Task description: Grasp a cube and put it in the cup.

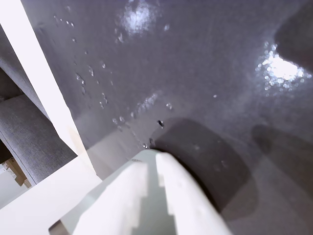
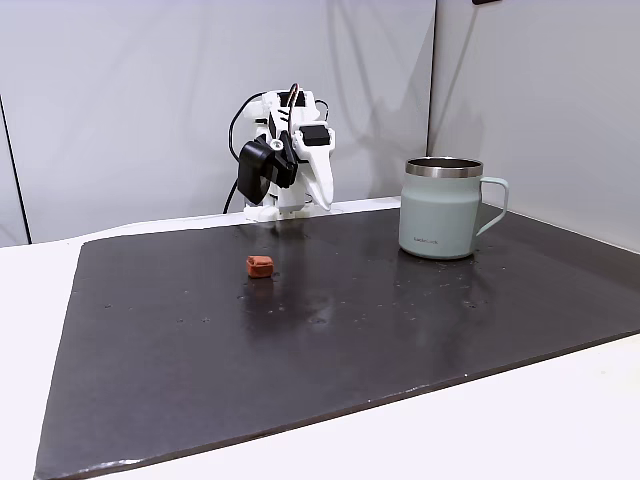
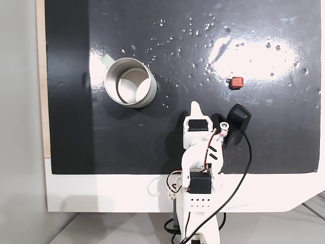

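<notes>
Plainly, my gripper (image 1: 155,157) was clenched on nothing, folded back well away from the cube (image 3: 236,82), which lay apart from the cup (image 3: 129,81); reaching without opening first might knock it aside.

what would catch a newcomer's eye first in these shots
Probably the pale green cup, upright on the dark mat, right of the folded white arm in a fixed view. Next the tiny brick-red cube, lying alone in front of the arm. The gripper has its jaws nearly together, holding nothing.
</notes>
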Available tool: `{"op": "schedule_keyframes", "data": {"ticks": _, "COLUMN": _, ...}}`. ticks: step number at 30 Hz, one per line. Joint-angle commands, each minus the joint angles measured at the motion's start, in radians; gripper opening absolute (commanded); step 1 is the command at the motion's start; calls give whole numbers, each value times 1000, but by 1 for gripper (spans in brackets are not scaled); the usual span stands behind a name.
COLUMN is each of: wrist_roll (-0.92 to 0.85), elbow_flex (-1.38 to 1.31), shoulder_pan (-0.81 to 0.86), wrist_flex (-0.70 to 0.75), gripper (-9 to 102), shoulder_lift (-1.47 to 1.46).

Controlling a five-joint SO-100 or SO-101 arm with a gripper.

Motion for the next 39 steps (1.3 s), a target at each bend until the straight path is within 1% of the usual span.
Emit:
{"op": "schedule_keyframes", "data": {"ticks": 1, "wrist_roll": 23, "elbow_flex": -9, "shoulder_pan": 5, "wrist_flex": 9, "gripper": 0, "shoulder_lift": 15}}
{"op": "schedule_keyframes", "data": {"ticks": 16, "wrist_roll": 18, "elbow_flex": -9, "shoulder_pan": 5, "wrist_flex": 9, "gripper": 0, "shoulder_lift": 15}}
{"op": "schedule_keyframes", "data": {"ticks": 20, "wrist_roll": 17, "elbow_flex": -57, "shoulder_pan": 38, "wrist_flex": 15, "gripper": 0, "shoulder_lift": 15}}
{"op": "schedule_keyframes", "data": {"ticks": 24, "wrist_roll": 17, "elbow_flex": -181, "shoulder_pan": 29, "wrist_flex": 55, "gripper": 0, "shoulder_lift": -8}}
{"op": "schedule_keyframes", "data": {"ticks": 30, "wrist_roll": 20, "elbow_flex": -442, "shoulder_pan": 40, "wrist_flex": 104, "gripper": 0, "shoulder_lift": -267}}
{"op": "schedule_keyframes", "data": {"ticks": 36, "wrist_roll": -23, "elbow_flex": -741, "shoulder_pan": 81, "wrist_flex": 238, "gripper": 0, "shoulder_lift": -515}}
{"op": "schedule_keyframes", "data": {"ticks": 39, "wrist_roll": -60, "elbow_flex": -887, "shoulder_pan": 127, "wrist_flex": 304, "gripper": 0, "shoulder_lift": -632}}
